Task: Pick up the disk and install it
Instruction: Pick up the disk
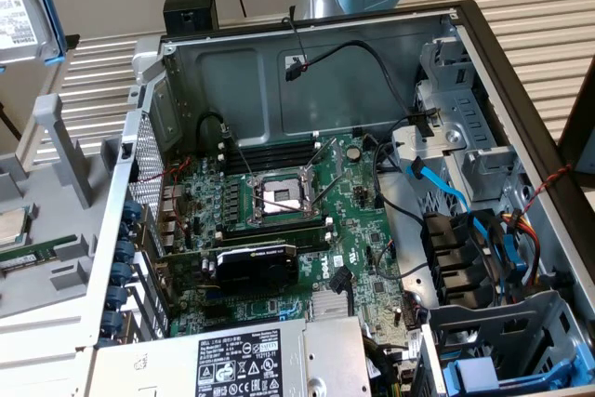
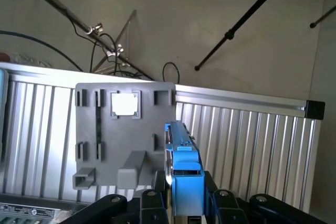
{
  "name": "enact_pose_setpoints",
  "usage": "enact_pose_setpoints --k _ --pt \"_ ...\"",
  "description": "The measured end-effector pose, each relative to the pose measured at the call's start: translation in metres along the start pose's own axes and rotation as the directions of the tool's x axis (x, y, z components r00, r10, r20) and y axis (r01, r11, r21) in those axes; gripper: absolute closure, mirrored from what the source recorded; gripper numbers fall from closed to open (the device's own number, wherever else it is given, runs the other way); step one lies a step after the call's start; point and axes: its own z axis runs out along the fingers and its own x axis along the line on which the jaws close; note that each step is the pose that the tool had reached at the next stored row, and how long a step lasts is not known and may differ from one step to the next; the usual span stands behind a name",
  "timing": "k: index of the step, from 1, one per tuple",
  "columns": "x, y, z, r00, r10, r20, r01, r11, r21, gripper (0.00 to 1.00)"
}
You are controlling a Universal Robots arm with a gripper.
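the end effector [image 2: 185,205] is clamped on the disk [image 2: 182,166], which stands edge-on between its fingers with the blue rail showing. it is held clear of the ribbed surface [image 2: 252,145]. beyond the end effector lies a grey holder plate [image 2: 105,145] with a small square chip [image 2: 125,103] seated in it. the open computer case [image 1: 279,72] sits well apart from the end effector.

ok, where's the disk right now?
The disk is in the exterior view's top left corner, outside the open case, up over the grey holder; the wrist view shows it held edge-on in the gripper.
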Motion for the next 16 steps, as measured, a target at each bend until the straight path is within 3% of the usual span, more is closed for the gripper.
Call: enact_pose_setpoints --k 8,16 --pt "0.001 -0.0199 -0.0145 1.0 0.0 0.0 0.0 1.0 0.0 0.64" --pt "0.003 -0.0407 -0.0356 1.0 0.0 0.0 0.0 1.0 0.0002 0.64"
